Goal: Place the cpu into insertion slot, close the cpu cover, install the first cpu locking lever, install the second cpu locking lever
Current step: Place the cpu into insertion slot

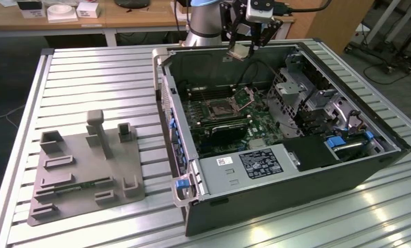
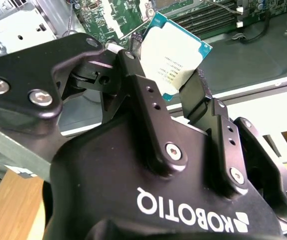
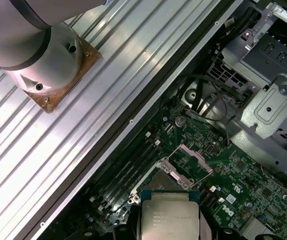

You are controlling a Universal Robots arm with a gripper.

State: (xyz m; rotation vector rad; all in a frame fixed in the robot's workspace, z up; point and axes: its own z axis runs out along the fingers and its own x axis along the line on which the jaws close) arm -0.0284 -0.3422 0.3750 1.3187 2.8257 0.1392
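While clear of case (image 1: 281, 201), cpu (image 1: 240, 50) aloft.

claw (image 2: 167, 76) aloft — seemingly clamping the cpu (image 2: 176, 50)

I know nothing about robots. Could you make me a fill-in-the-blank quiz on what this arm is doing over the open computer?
1. The black gripper is ____ on the small, flat, silvery-grey square cpu.
2. It holds the cpu ____ the open dark computer case.
3. The thin silvery frame-shaped cpu cover stands ____.
4. The square, silver-rimmed insertion slot is ____.
Missing words: shut; above; open; empty.
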